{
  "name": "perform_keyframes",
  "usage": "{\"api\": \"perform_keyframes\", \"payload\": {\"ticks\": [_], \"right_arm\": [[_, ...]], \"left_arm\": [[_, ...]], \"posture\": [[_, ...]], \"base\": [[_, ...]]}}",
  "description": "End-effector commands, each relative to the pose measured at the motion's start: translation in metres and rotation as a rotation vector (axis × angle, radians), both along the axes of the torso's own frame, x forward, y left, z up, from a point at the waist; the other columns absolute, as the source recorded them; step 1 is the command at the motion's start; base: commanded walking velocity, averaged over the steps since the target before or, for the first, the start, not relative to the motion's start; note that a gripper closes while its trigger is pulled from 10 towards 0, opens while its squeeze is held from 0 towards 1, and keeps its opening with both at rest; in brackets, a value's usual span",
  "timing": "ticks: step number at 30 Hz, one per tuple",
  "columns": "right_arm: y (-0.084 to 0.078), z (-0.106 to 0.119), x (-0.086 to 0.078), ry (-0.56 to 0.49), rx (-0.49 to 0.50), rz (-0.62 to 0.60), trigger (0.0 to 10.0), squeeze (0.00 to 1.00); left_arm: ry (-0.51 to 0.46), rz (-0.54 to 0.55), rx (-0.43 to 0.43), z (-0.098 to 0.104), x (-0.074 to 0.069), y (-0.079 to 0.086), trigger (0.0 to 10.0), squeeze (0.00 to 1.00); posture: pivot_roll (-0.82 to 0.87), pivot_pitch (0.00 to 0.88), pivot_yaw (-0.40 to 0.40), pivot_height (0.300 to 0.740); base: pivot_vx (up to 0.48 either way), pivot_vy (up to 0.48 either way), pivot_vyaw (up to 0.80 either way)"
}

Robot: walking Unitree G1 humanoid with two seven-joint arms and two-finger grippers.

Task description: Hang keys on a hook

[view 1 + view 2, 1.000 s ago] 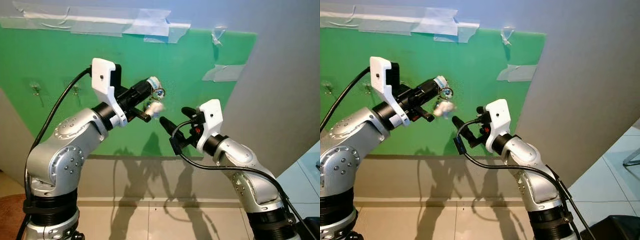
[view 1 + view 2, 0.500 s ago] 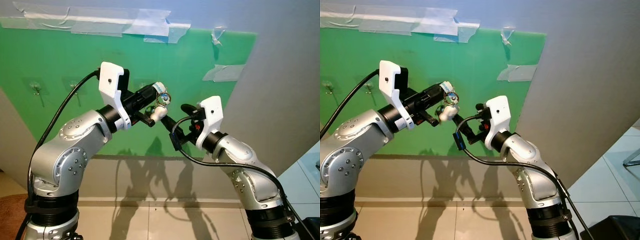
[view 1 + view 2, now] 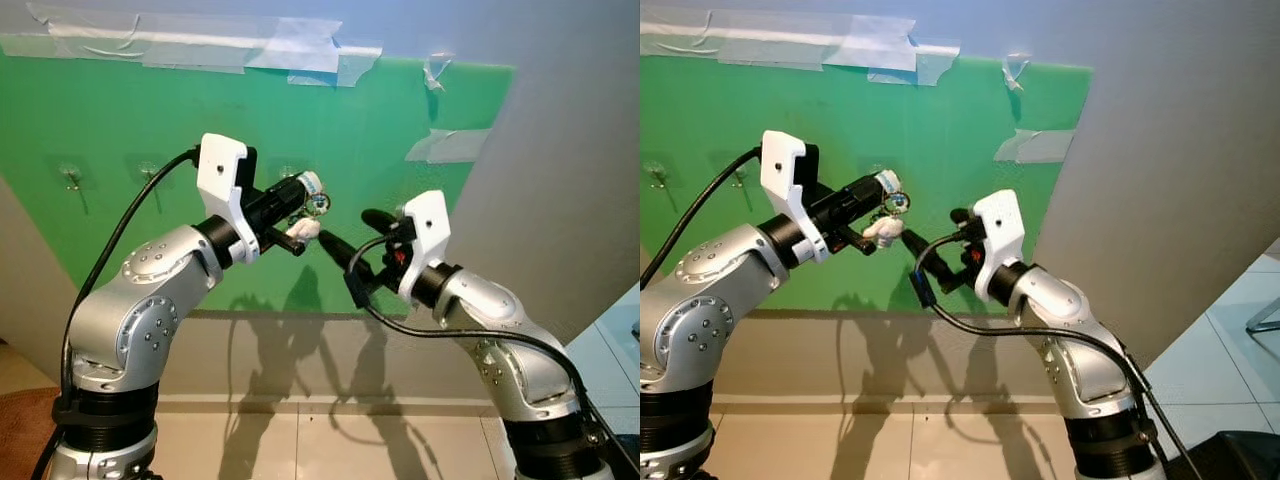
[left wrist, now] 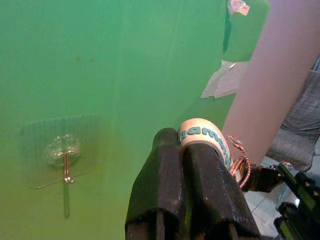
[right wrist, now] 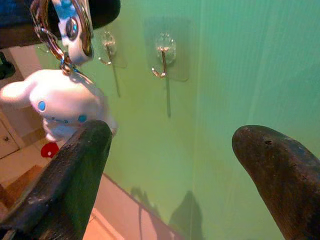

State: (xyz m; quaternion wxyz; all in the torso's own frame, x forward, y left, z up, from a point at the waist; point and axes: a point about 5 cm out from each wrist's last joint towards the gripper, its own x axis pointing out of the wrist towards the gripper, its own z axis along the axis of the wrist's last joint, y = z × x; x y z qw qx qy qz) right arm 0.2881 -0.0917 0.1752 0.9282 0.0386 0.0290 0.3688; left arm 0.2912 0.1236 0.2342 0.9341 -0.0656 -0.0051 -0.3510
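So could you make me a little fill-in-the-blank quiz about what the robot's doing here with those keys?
1. The left gripper is shut on the ____, from which a white plush charm dangles.
2. The board on the wall behind both arms is ____ in colour.
3. The right gripper has its two black fingers ____ and holds nothing.
4. The keyring has not yet been hung on a clear stick-on ____ fixed to the board.

Missing words: keyring; green; open; hook
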Motion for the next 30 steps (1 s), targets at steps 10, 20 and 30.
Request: {"api": "perform_keyframes", "payload": {"ticks": [10,20,30], "right_arm": [[-0.004,-0.011,-0.019,0.045,-0.038,0.099,10.0,0.00],[-0.001,-0.002,-0.019,0.040,0.002,0.117,10.0,0.00],[0.002,0.007,-0.014,0.011,0.025,0.098,10.0,0.00]], "left_arm": [[-0.017,-0.005,0.027,0.000,0.002,0.000,0.0,0.00],[-0.016,-0.015,0.038,-0.002,0.002,-0.002,0.0,0.00],[-0.018,-0.021,0.042,-0.003,0.002,-0.003,0.0,0.00]], "posture": [[-0.01,0.000,0.007,0.740],[0.00,0.000,0.007,0.740],[0.00,0.000,0.005,0.740]], "base": [[0.000,0.000,0.00],[0.000,0.000,0.00],[0.000,0.000,0.00]]}}
